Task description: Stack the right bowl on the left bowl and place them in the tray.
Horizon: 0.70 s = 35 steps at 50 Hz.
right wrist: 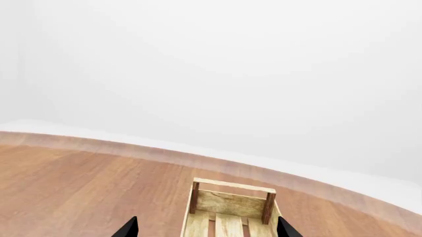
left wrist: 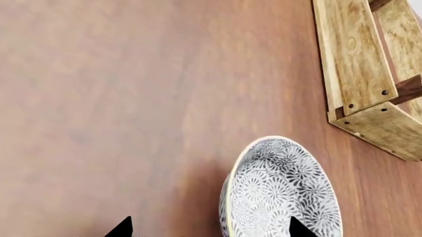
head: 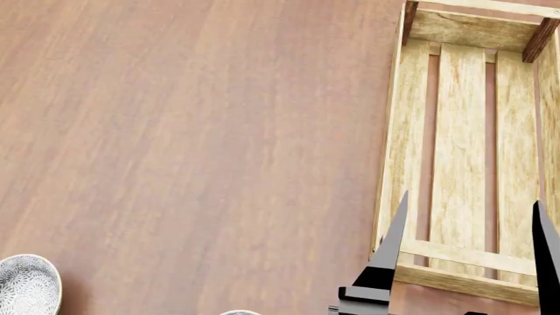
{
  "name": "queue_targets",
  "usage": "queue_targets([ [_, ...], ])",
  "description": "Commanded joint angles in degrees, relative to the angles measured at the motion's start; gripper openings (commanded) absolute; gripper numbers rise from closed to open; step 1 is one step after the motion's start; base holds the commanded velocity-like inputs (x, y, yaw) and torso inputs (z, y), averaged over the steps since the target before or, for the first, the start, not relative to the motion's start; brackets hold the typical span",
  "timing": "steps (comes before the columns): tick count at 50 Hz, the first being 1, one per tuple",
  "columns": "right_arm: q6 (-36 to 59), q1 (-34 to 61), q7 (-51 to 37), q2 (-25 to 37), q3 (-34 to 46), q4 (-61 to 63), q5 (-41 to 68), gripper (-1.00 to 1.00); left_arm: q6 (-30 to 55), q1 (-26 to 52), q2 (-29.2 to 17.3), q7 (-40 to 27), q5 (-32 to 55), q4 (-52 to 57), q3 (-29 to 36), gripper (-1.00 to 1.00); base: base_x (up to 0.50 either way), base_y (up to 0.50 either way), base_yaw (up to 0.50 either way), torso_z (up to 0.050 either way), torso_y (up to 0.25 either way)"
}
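My right gripper (head: 463,243) hangs with its jaws spread wide and empty over the near end of the tray (head: 395,131). My left gripper (left wrist: 209,228) is also spread, one tip over a patterned bowl (left wrist: 283,192) on the table (left wrist: 132,98), just short of the tray's corner. Nothing is stacked, so I judge the first grasp is pending: next I need a rim pinch on the right bowl.
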<state>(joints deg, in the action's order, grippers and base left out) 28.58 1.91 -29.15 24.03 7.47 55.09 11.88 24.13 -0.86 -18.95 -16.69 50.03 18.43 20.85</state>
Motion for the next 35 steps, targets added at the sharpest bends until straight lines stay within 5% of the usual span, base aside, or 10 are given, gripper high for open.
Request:
queue_targets([
  [1, -0.22, -0.05, -0.32, 0.33, 0.03, -0.07, 0.20, 1.00, -0.18, 0.71, 0.67, 0.36, -0.71, -1.86, 1.02, 1.00, 0.00, 0.00, 0.00, 0.000, 0.000],
  [35, 0.14, 0.18, -1.56, 1.40, -0.15, 0.64, 1.28, 1.00, -0.82, 2.49, 2.05, 1.27, -1.26, -3.57, 3.38, 1.00, 0.00, 0.00, 0.00, 0.000, 0.000],
])
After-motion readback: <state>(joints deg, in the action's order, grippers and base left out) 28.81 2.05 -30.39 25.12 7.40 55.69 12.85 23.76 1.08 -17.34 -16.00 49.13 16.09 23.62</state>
